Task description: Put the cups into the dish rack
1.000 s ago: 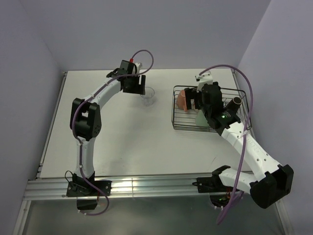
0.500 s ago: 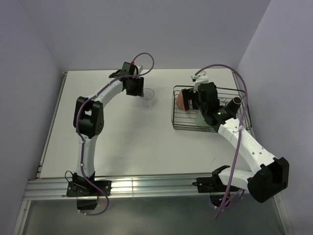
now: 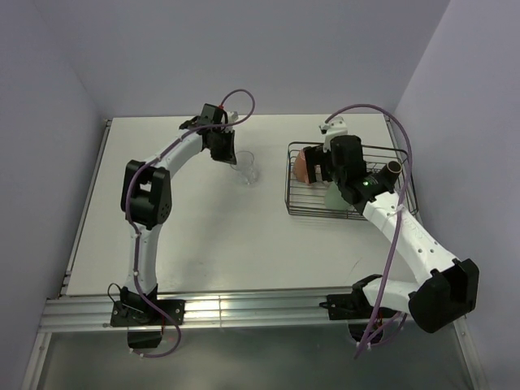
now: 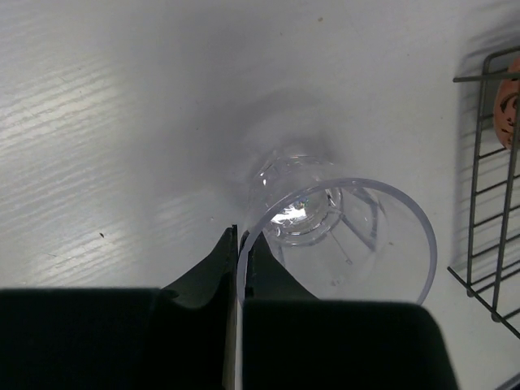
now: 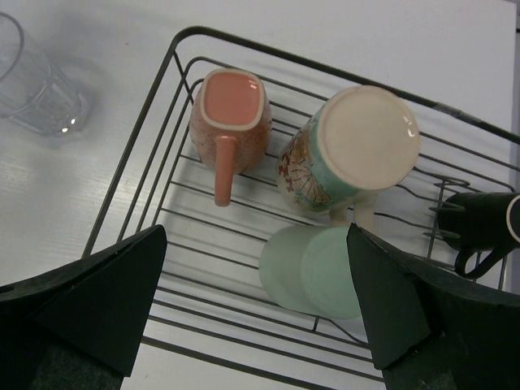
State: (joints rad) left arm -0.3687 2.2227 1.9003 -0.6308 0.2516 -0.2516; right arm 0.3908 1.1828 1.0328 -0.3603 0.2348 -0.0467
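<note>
A clear glass (image 4: pixel 341 236) stands upright on the white table, left of the dish rack (image 3: pixel 349 213). My left gripper (image 4: pixel 241 240) is shut on the glass's near rim, one finger inside and one outside. In the black wire rack (image 5: pixel 138 154) lie a pinkish mug (image 5: pixel 231 114), a cream patterned mug (image 5: pixel 357 146) bottom up, a green tumbler (image 5: pixel 317 272) on its side and a dark handled cup (image 5: pixel 483 223). My right gripper (image 5: pixel 256 236) hangs open above the rack, holding nothing. The glass (image 5: pixel 32 85) also shows at the right wrist view's top left.
The rack's left edge (image 4: pixel 487 211) stands just right of the held glass. Walls close the table at the back and right. The rail carrying the arm bases (image 3: pixel 244 309) runs along the near edge.
My left gripper has closed onto the glass's rim. The right gripper has shifted slightly over the rack and stays open.
</note>
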